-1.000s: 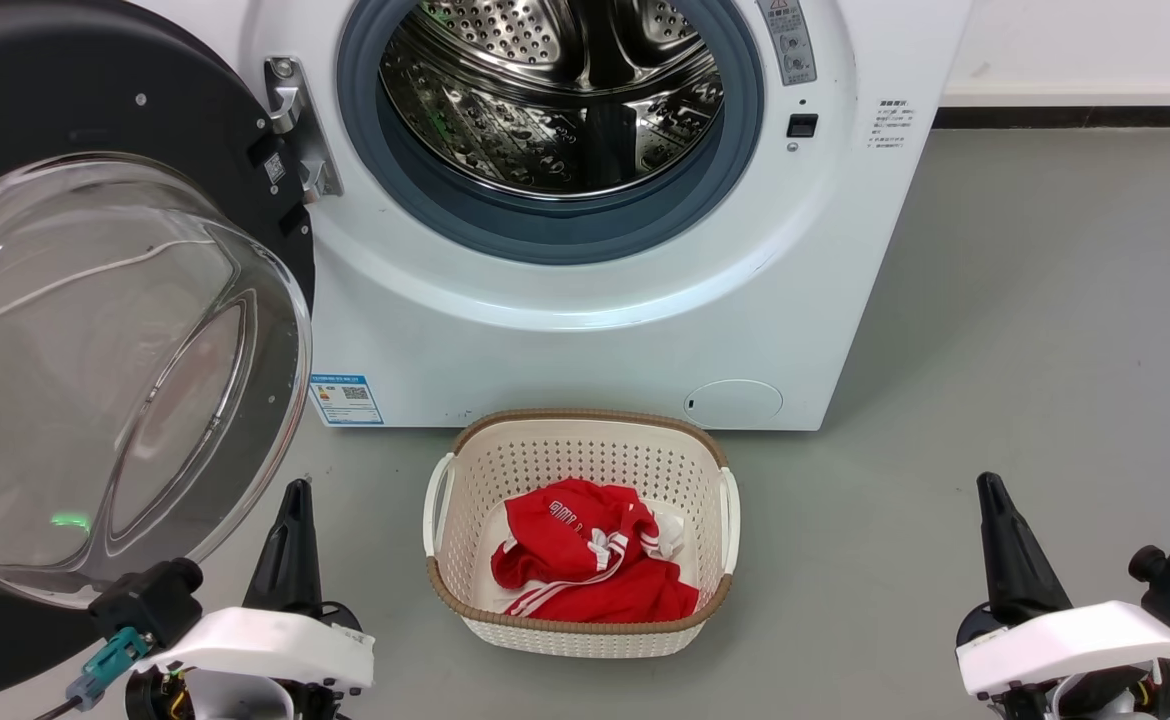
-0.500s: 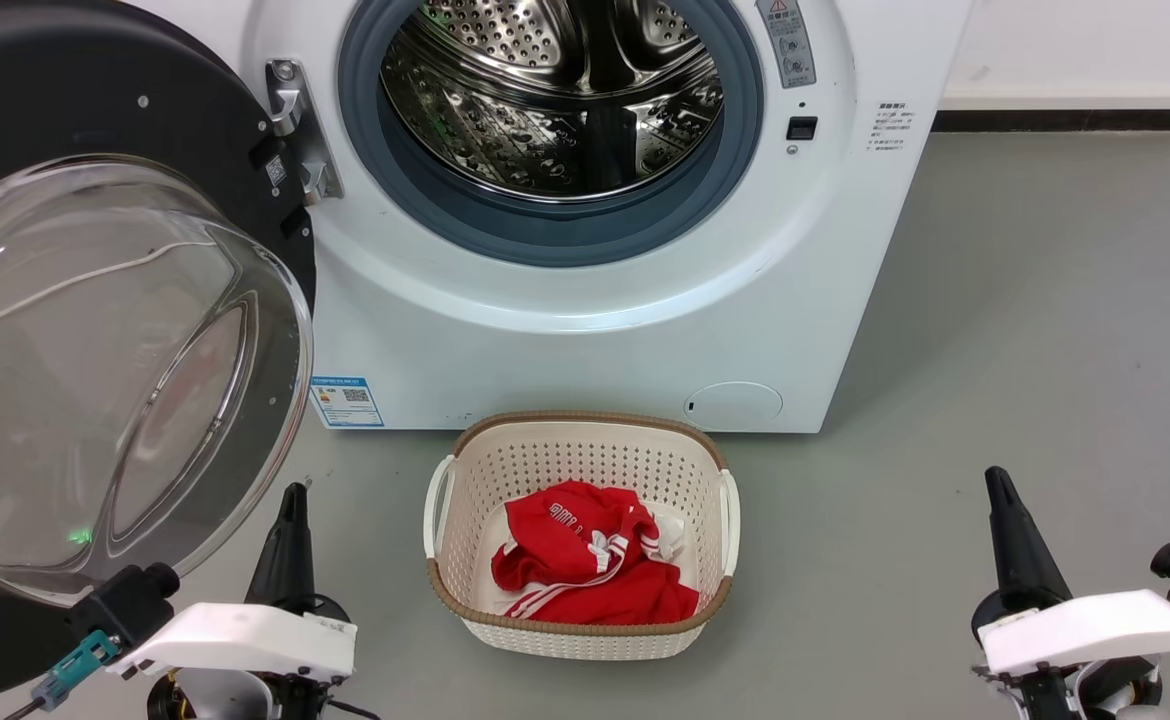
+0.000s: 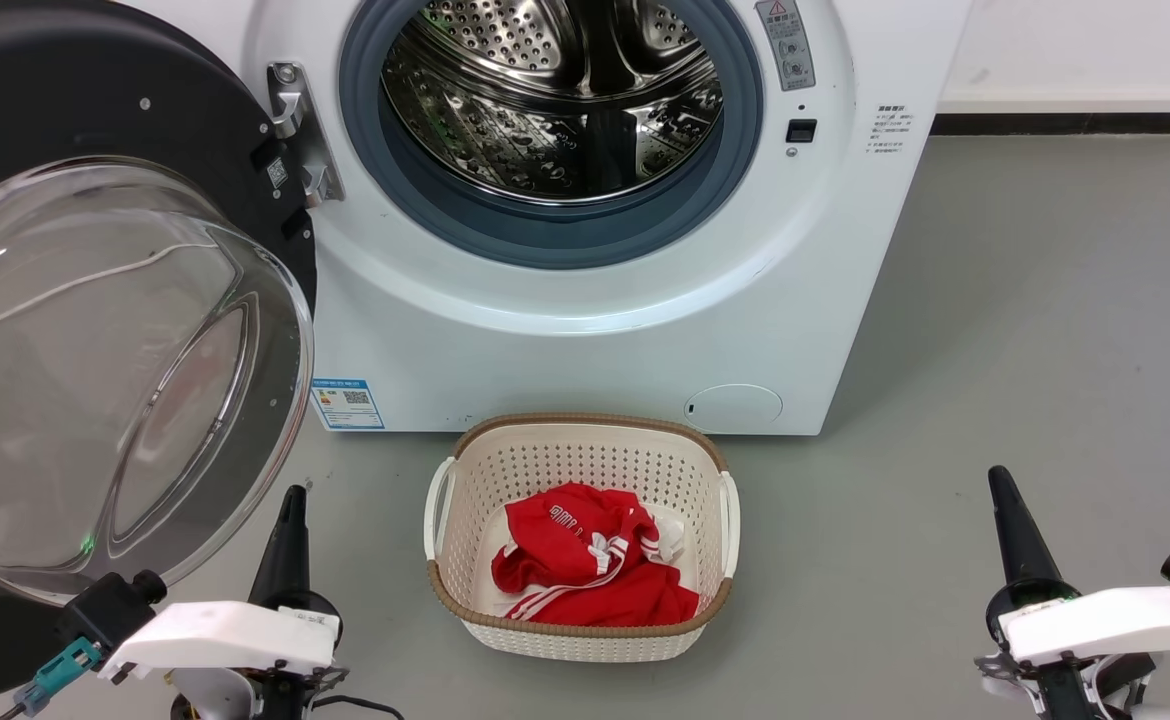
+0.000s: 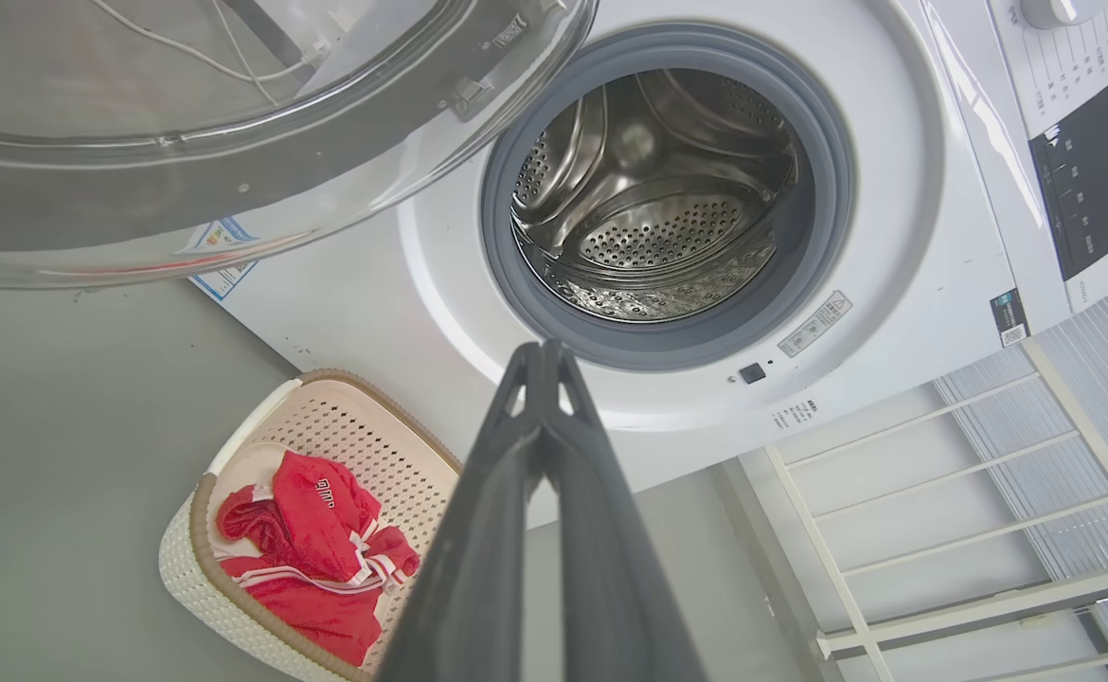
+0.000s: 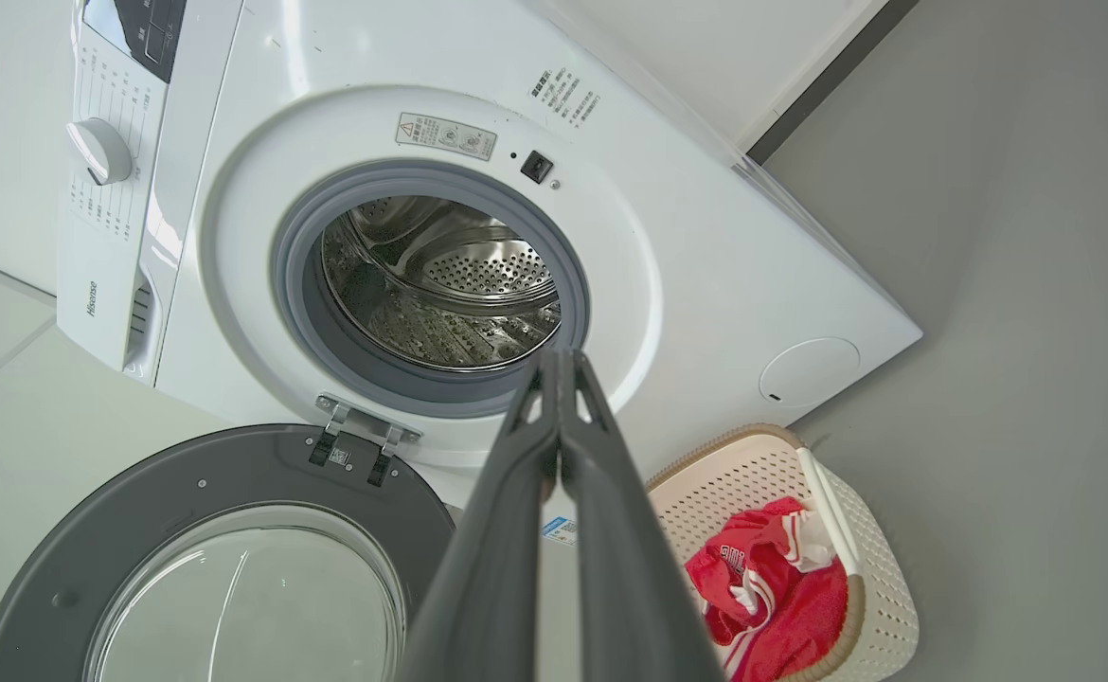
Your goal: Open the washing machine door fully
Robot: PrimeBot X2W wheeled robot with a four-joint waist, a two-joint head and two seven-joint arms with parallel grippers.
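The washing machine door [image 3: 125, 110] stood swung wide on its hinge [image 3: 297, 135] at the left of the washing machine [image 3: 595, 330] in the head view, its clear glass bowl bulging toward the camera and the steel drum [image 3: 555, 100] bared inside the grey gasket [image 3: 545, 235]. A cream laundry basket [image 3: 585, 420] sat on the grey floor [image 3: 1045, 330] just in front of the machine, with a red garment [image 3: 585, 565] lying in it. The left gripper [image 3: 292, 498] hung low at the left, beneath the door's glass, and the right gripper [image 3: 1001, 480] low at the right, well apart from machine and basket. In the left wrist view, that gripper's two dark fingers [image 4: 497, 493] met at their tips, clenched on nothing, with the door's glass overhead and the basket at lower left. In the right wrist view, the right gripper's fingers likewise pressed together with nothing between them, the open door at that view's lower left and the basket at lower right.
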